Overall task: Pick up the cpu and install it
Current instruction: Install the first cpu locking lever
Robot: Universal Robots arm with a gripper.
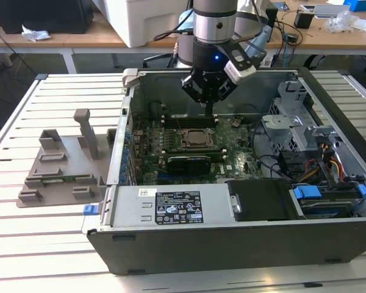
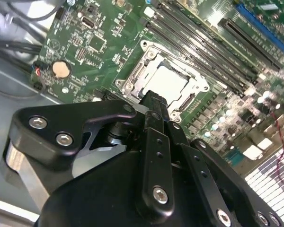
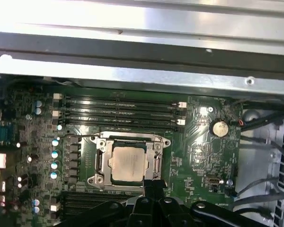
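Observation:
The cpu [image 3: 128, 163] is a pale silvery square lying flat inside the metal-framed socket [image 3: 99, 163] on the green motherboard [image 3: 199, 151]. It also shows in the second wrist view as the cpu [image 2: 170, 82] and in the exterior view as the cpu [image 1: 198, 138] in the middle of the open computer case. My gripper [image 1: 208, 113] hangs just above the board at the socket's far edge. Its black fingers [image 2: 154, 101] are pressed together with nothing between them. In the first wrist view the gripper [image 3: 149, 187] sits beside one edge of the socket, apart from the cpu.
Black memory slots [image 3: 120, 111] run beside the socket and a coin battery [image 3: 220, 128] sits nearby. In the exterior view's right are a drive cage [image 1: 296, 107] and cables [image 1: 329, 165]. A labelled metal panel fills the left part of the case front. A grey fixture [image 1: 64, 165] stands on the table at the left.

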